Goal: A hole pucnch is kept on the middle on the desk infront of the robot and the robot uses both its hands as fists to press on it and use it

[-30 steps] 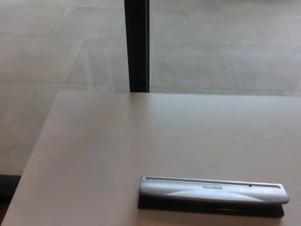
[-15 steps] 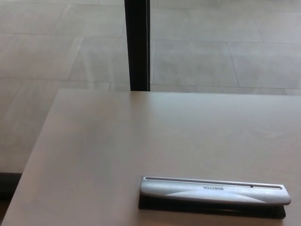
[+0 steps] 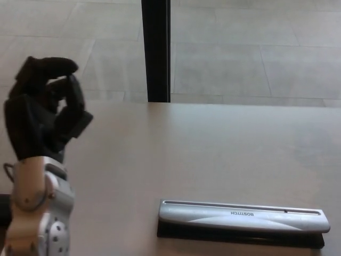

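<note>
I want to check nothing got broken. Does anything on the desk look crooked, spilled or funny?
Nothing stands out. The silver hole punch lies flat and whole on the desk, near its front edge. The left hand hangs raised at the left side, fingers curled, touching nothing.

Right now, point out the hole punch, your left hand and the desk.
hole punch (image 3: 242, 215), head view, middle of its silver lever.
left hand (image 3: 45, 109), head view, black palm.
desk (image 3: 213, 149), head view, bare top.

Pale desk (image 3: 213, 149), grey tiled floor (image 3: 256, 53), black post (image 3: 156, 50) behind
</note>
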